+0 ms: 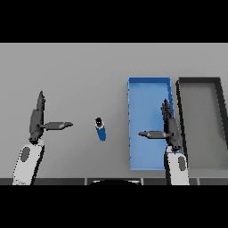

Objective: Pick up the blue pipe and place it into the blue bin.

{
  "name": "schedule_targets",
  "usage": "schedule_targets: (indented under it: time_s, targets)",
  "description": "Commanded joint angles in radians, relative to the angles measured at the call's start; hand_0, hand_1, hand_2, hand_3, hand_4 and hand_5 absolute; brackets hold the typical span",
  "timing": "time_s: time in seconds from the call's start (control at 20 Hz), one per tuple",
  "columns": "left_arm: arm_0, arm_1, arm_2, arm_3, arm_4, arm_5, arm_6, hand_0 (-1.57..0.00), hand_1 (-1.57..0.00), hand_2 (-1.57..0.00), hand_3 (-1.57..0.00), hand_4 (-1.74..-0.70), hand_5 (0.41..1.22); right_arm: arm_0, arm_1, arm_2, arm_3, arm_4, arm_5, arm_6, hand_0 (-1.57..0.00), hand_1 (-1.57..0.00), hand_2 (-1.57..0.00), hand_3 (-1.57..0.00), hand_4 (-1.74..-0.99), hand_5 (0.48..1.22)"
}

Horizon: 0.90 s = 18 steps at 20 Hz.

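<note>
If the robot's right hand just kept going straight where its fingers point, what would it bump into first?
The right hand points toward the table's far side, over the blue bin. It would probably meet the bin's far wall first if low enough; its height is unclear.

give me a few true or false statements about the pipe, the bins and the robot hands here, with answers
1. The blue pipe lies on the table, left of the blue bin. True.
2. The left robot hand is holding the pipe. False: it is open, apart from the pipe.
3. A dark bin sits right of the blue bin. True.
4. The pipe is already inside the blue bin. False: it is on the table outside it.
5. The right robot hand is open over the blue bin's right side. True.
</note>
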Motion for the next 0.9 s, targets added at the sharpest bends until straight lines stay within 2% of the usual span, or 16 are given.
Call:
schedule_targets:
  time_s: [0.0, 0.25, 0.3, 0.35, 0.45, 0.6, 0.7, 0.85]
  targets:
    - [0.000, 0.001, 0.001, 0.000, 0.001, 0.000, -0.005, 0.00, 0.00, 0.00, 0.00, -1.07, 0.591, 0.000, 0.001, 0.001, 0.000, 0.000, -0.001, 0.000, 0.00, 0.00, 0.00, 0.00, -1.225, 0.617]
    - [0.000, 0.006, 0.010, 0.010, 0.007, -0.006, -0.010, 0.00, 0.00, 0.00, 0.00, -1.07, 0.591, -0.013, 0.013, 0.009, 0.005, 0.011, -0.013, 0.012, 0.00, 0.00, 0.00, 0.00, -1.225, 0.617]
    - [0.003, 0.084, -0.024, -0.005, 0.013, -0.140, -0.047, 0.00, 0.00, 0.00, 0.00, -1.07, 0.591, 0.019, -0.032, 0.048, -0.025, 0.058, 0.023, -0.050, 0.00, 0.00, 0.00, 0.00, -1.225, 0.617]
    - [0.010, 0.145, -0.034, -0.007, 0.027, -0.237, -0.079, 0.00, 0.00, 0.00, 0.00, -1.07, 0.590, 0.051, -0.061, 0.077, -0.059, 0.094, 0.040, -0.080, 0.00, 0.00, 0.00, 0.00, -1.224, 0.618]
    - [0.013, 0.194, -0.047, 0.007, 0.041, -0.339, -0.103, 0.00, 0.00, 0.00, 0.00, -1.08, 0.587, 0.088, -0.081, 0.111, -0.094, 0.136, 0.051, -0.093, 0.00, 0.00, 0.00, 0.00, -1.225, 0.620]
    - [-0.005, 0.206, -0.060, 0.010, 0.042, -0.378, -0.103, 0.00, 0.00, 0.00, 0.00, -1.08, 0.596, 0.105, -0.104, 0.123, -0.137, 0.170, 0.044, -0.061, 0.00, 0.00, 0.00, 0.00, -1.203, 0.614]
    - [0.007, 0.221, -0.058, -0.010, 0.058, -0.399, -0.113, 0.00, 0.00, 0.00, 0.00, -1.08, 0.604, 0.100, -0.101, 0.124, -0.124, 0.190, 0.027, -0.029, 0.00, 0.00, 0.00, 0.00, -1.186, 0.601]
    - [0.034, 0.238, -0.089, -0.054, 0.074, -0.468, -0.136, 0.00, 0.00, 0.00, 0.00, -1.10, 0.583, 0.092, -0.105, 0.124, -0.122, 0.193, 0.027, -0.042, 0.00, 0.00, 0.00, 0.00, -1.187, 0.600]
